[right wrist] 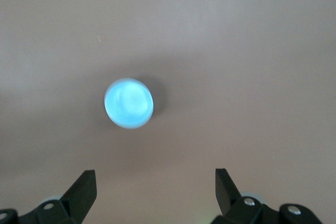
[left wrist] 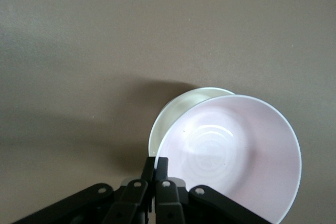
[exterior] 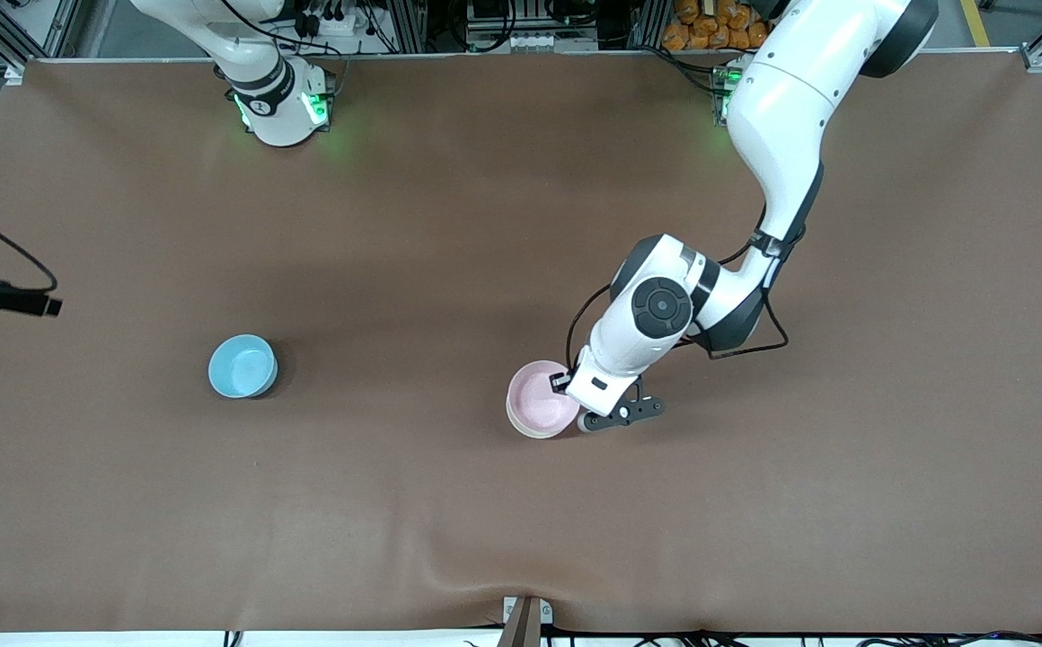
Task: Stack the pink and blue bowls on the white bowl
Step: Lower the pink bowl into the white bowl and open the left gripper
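Currently the left end effector (exterior: pixel 586 415) is closed on the rim of the pink bowl (exterior: pixel 542 399); in the left wrist view its fingers (left wrist: pixel 161 174) pinch that rim with no gap between them. The pink bowl (left wrist: pixel 233 156) sits tilted over the white bowl (left wrist: pixel 181 114), whose pale rim shows as a crescent at one side; whether the two bowls are fully nested cannot be confirmed from either view. Both bowls are near the middle of the bench (exterior: pixel 449 225), toward the left arm's end.

The right end effector (right wrist: pixel 155 192) is at the left edge of the front view. In the right wrist view its fingers (right wrist: pixel 84 190) stand wide apart and hold nothing, high over the blue bowl (right wrist: pixel 128 103). The blue bowl (exterior: pixel 242 366) rests upright on the brown bench surface toward the right arm's end, well apart from the pink and white pair.

No brand, label or legible writing is visible on any bowl or on the bench.
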Robot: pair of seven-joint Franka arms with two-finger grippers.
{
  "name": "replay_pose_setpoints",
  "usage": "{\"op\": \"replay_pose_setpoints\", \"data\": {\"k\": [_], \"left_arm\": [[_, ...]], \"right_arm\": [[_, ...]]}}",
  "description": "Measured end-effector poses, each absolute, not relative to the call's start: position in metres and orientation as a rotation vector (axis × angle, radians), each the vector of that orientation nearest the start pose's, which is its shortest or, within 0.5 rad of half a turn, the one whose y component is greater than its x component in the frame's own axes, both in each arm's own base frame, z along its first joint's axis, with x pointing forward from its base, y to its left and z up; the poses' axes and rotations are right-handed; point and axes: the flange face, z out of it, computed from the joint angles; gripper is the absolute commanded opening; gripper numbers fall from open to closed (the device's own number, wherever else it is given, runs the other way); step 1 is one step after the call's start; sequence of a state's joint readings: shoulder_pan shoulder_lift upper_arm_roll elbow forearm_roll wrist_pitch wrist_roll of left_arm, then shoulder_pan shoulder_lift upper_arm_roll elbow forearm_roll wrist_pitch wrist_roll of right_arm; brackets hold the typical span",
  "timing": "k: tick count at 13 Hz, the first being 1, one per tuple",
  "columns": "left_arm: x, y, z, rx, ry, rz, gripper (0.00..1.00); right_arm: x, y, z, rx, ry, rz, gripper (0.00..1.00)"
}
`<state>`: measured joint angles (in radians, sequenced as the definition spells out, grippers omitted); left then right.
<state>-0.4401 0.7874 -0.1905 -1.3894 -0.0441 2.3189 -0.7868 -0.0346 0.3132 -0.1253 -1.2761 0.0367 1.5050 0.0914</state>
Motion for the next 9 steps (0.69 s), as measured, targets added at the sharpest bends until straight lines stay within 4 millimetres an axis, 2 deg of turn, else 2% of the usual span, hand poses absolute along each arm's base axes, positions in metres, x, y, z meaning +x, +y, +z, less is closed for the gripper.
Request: {"op": "replay_pose_setpoints", "data": {"k": [4,9], "left_arm": [[0.621,-0.416,0.250,-3.335,-0.420,-0.004,0.00],[0.623,-0.417,0.234,-3.351,-0.433,-0.037,0.00]], "right_arm": [[0.659,-0.084,0.588,-3.116,0.376,-0.227,1.00],[0.676,-0.089,0.597,-3.097,0.380,-0.463,1.00]]}}
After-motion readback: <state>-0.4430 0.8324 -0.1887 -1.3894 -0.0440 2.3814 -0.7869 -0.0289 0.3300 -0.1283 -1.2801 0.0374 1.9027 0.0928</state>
